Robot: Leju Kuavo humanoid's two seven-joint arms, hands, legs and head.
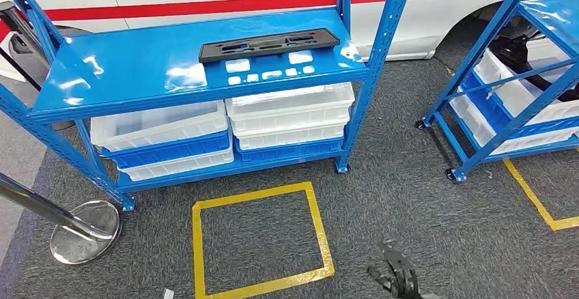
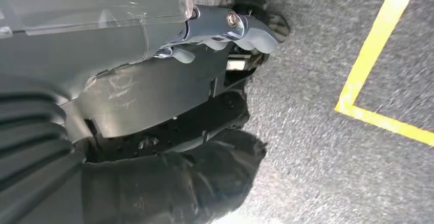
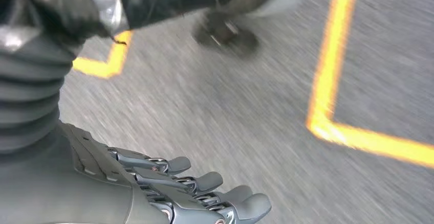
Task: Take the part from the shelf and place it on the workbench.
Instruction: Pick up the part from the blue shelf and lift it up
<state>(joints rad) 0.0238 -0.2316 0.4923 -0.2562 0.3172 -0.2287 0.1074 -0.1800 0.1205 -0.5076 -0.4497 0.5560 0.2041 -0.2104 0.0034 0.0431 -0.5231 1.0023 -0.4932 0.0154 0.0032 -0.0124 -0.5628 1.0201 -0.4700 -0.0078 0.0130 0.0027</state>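
At the far left a chrome stanchion (image 1: 82,227) stands on the grey carpet (image 1: 410,203), its round base just left of the near-left foot of the blue shelf (image 1: 123,63). The shelf's top deck is a wide glossy blue surface, mostly bare; the part (image 1: 268,44), a long flat black moulded strip, lies on it toward the far right, running left to right and tilted slightly, well in from the near edge and stopping just short of the right-hand upright. Under the deck, stacked white and blue bins (image 1: 225,132) sit on the lower level in two columns, their fronts close behind the near rail.

Near the shelf, a yellow taped rectangle (image 1: 259,237) marks the carpet, with open floor inside it and a strip of bare carpet between its far edge and the shelf's lower rail. Behind the shelf runs a white vehicle body with a red stripe (image 1: 225,4).

The left hand (image 2: 225,32) hangs over the carpet beside a yellow tape corner, holding nothing; its fingers are extended. The right hand (image 3: 194,185) hangs above bare carpet with its fingers extended side by side, slightly apart, gripping nothing; it also shows dark at the near edge of the head view.

Right of a broad gap of carpet stands a second blue rack (image 1: 505,74) on castors, holding white bins, with yellow tape beside it.
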